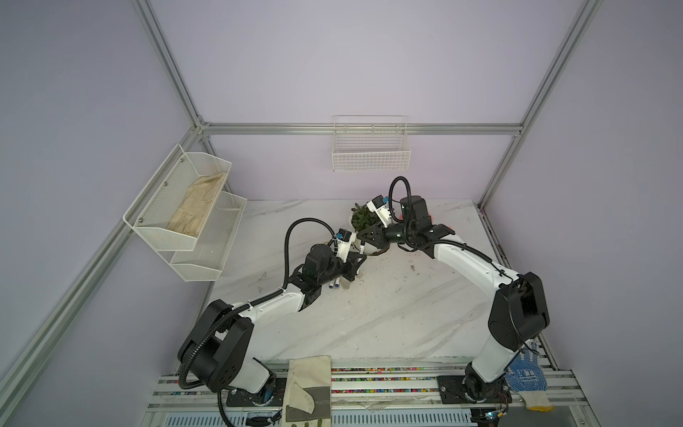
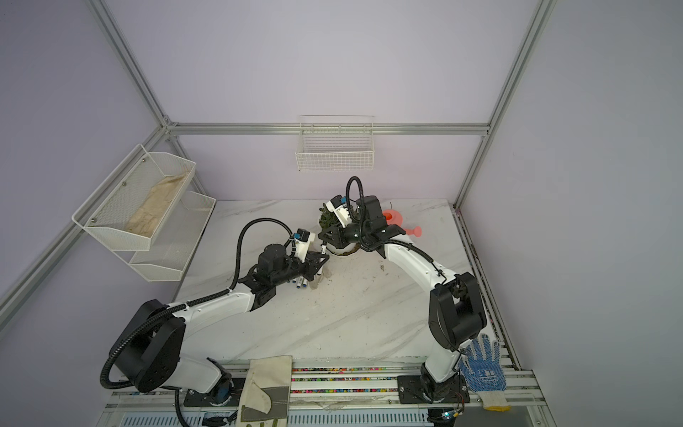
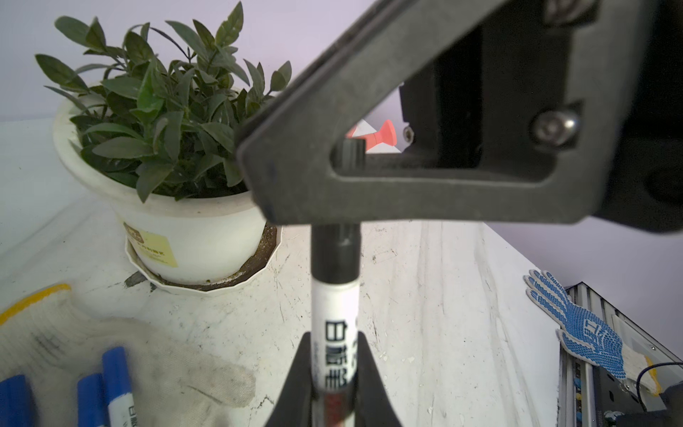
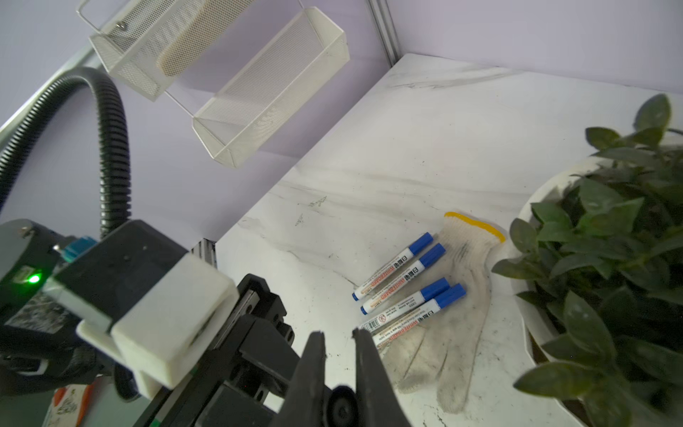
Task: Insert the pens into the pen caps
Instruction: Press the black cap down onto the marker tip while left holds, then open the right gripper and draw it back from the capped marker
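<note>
Plant (image 3: 166,122) in pot (image 3: 192,236), perhaps glove (image 1: 197,207) in mesh basket (image 1: 159,199)

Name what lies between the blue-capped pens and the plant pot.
A white knit glove with a yellow cuff, between pens and pot, clearest in the right wrist view.

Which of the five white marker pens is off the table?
The white marker pen with the black cap: the left gripper holds it up, while the four blue-capped pens lie by the white knit glove.
</note>
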Controlling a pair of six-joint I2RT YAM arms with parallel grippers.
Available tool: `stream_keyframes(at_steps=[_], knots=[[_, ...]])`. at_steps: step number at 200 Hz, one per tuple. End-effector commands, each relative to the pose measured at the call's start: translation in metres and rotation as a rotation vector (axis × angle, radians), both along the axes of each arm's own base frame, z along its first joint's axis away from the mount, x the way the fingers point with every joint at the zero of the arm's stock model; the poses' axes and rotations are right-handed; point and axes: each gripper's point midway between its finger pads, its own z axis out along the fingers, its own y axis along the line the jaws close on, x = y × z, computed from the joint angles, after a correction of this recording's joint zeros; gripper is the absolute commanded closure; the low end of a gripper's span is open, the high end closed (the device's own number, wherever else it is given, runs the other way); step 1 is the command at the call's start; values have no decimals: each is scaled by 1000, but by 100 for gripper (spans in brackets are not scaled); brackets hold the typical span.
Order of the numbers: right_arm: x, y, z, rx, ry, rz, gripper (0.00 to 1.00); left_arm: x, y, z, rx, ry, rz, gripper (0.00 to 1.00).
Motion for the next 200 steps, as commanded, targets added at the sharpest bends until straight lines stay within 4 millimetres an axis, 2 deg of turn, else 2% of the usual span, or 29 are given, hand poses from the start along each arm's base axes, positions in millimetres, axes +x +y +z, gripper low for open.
stream_keyframes(at_steps=[1, 34, 50, 72, 90, 107, 110, 122, 140, 176, 200], knots=[[-61, -24, -109, -290, 341, 55, 100, 17, 34, 181, -306, -539, 195, 100], [-56, -27, -107, -208, 432, 58, 100, -1, 22, 189, -111, -726, 307, 100], [-55, -29, -112, -237, 419, 38, 100, -6, 31, 196, -118, -789, 381, 100], [-60, -32, -130, -357, 385, 17, 100, -10, 55, 210, -222, -835, 506, 100], [-69, -31, -143, -439, 369, 27, 100, -7, 78, 219, -353, -794, 587, 100], [-73, -30, -144, -453, 362, 36, 100, -4, 95, 232, -554, -746, 547, 100], [-73, -30, -144, -453, 358, 38, 100, 5, 92, 221, -565, -712, 534, 100], [-74, -30, -144, -457, 357, 41, 100, 12, 104, 225, -684, -670, 488, 100], [-75, -29, -144, -442, 370, 54, 100, 12, 119, 240, -819, -668, 412, 100], [-66, -35, -135, -323, 439, 35, 100, 2, 137, 266, -841, -745, 396, 100], [-66, -42, -144, -368, 438, 7, 100, 1, 139, 270, -801, -776, 410, 100]])
